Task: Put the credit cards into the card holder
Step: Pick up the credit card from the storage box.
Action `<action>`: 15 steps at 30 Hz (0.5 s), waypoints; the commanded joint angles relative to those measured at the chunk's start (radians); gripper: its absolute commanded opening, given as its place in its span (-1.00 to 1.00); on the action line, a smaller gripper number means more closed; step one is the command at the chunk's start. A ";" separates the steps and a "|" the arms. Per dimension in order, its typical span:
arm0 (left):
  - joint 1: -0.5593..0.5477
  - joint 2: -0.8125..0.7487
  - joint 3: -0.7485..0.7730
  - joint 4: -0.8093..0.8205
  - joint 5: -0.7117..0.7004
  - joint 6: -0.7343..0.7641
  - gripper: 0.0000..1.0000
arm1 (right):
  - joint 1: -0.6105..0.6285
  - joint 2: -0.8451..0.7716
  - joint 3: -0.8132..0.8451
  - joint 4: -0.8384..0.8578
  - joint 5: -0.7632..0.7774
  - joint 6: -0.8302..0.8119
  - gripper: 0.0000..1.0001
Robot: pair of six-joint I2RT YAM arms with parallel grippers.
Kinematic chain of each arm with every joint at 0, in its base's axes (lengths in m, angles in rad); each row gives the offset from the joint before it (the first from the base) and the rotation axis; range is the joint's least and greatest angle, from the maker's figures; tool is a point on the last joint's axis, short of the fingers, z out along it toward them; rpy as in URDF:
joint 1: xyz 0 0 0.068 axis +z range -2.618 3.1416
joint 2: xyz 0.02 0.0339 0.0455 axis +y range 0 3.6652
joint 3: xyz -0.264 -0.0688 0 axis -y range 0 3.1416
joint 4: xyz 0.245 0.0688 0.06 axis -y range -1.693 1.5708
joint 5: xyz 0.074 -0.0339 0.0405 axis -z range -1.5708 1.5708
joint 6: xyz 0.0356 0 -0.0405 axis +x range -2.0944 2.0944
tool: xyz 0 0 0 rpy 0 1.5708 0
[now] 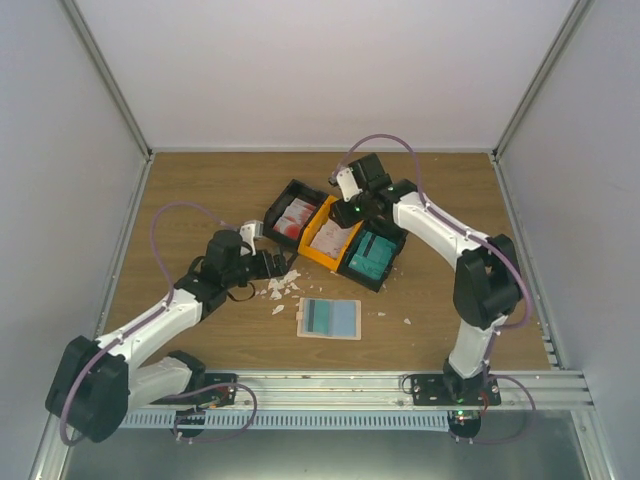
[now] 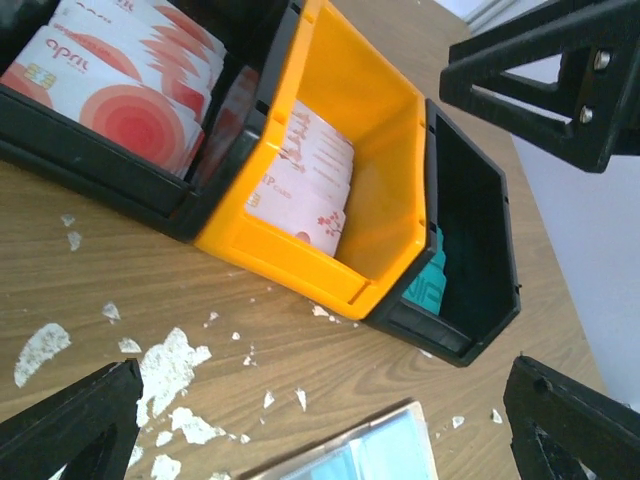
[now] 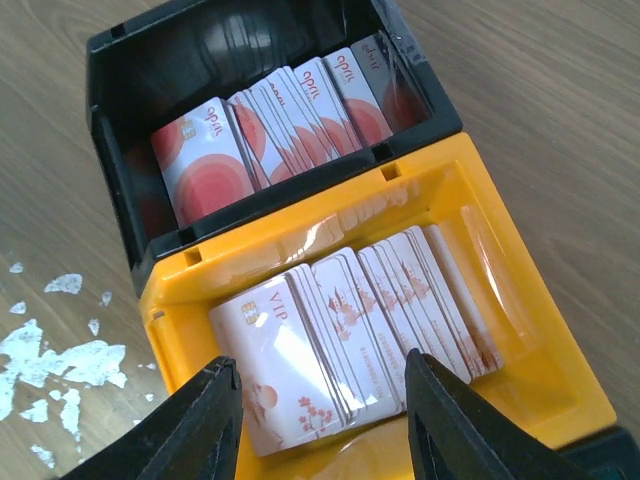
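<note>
from the top view, the right tool (image 1: 347,208) hangs over the orange bin (image 1: 322,245) of the three-bin tray (image 1: 283,195), and the left tool (image 1: 283,263) hovers beside the white scraps (image 1: 280,288). the card holder (image 1: 328,318) lies open on the tabletop (image 1: 200,190), well apart from the tray, so a loosely pinched card could drop on the way across. in the left wrist view, the left tool (image 2: 320,440) has its jaws wide apart and empty. it is near the tray's front wall, and a careless move could shove the bins. in the right wrist view, the right tool (image 3: 320,420) stands apart, straddling the front of the packed credit cards (image 3: 340,320), clamped on nothing. the likely trouble is closing on several cards at once, or thin cards fanning out and slipping.
</note>
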 commanded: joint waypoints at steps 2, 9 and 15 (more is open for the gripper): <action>0.078 0.054 -0.012 0.135 0.027 0.007 0.98 | -0.005 0.075 0.081 -0.055 -0.011 -0.105 -0.08; 0.159 0.232 0.065 0.177 0.067 0.011 0.80 | 0.004 0.160 0.157 -0.080 -0.042 -0.102 -0.10; 0.156 0.403 0.090 0.286 0.230 -0.041 0.33 | 0.008 0.224 0.179 -0.118 -0.054 -0.173 -0.20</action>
